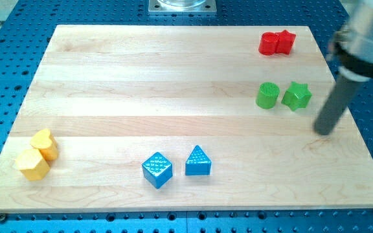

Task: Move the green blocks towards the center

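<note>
**The rod stood outside the green pair, with the centre beyond them**

The straight dark rod had no jaws to open or close and held nothing; my tip (326,131) rested on the pale wooden board (173,77) near its right edge, touching no block.

Nearest to it was the green star-shaped block (296,96), which lay up and a little to the view's left of the tip, close by but clear of it. Just past the star, farther to the left again, stood the green ribbed cylinder block (268,95); the two sat side by side with a slim gap between them, roughly level with each other. So the pair's line ran left to right, and the tip was off its right-hand end and somewhat below it. The board's centre lay farther left still and slightly lower than the greens. To my eye that put the tip on the proper side for a push: going leftward from behind the star looked likely to carry it into the cylinder and both on toward the middle, though the tip seemed to need to come up level with them first, or it would pass beneath.

Farther off, up and to the left of the tip, two red blocks (276,43) sat touching near the board's top. Well away to the left and lower were a blue triangular block (198,162) and a blue cube-like block (157,169), and farthest of all, two yellow blocks (37,154) pressed together.
</note>
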`<move>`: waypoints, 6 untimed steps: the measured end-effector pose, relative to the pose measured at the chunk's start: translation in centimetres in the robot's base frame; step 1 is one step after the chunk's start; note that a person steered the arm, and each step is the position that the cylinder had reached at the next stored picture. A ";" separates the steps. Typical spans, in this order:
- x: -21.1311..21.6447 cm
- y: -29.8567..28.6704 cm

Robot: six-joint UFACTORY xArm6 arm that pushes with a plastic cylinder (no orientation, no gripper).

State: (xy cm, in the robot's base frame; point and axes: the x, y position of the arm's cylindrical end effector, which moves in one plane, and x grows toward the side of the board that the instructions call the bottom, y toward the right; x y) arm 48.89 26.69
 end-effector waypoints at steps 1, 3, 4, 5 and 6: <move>-1.9 5.7; -5.2 7.1; -5.5 0.6; -6.2 -4.9; -6.2 -12.2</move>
